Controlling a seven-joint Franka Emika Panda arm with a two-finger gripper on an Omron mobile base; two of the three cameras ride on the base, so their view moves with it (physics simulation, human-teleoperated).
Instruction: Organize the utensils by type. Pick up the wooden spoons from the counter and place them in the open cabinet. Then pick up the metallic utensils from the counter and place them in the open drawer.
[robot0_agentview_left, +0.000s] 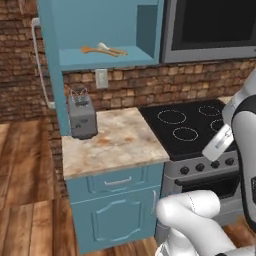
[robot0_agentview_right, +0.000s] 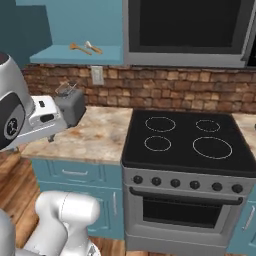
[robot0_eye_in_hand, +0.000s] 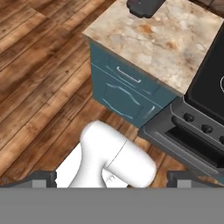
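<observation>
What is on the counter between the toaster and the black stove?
Nothing: in the left base view the counter is bare marbled stone from the toaster to the stove. The right base view shows the same.

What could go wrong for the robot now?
The two wooden spoons lie near the front edge of the open cabinet shelf, so a bump might knock them off. The counter holds a toaster but no metal utensils that I can see, so the robot may need to search. The open gripper hangs over the floor, in front of the counter.
</observation>
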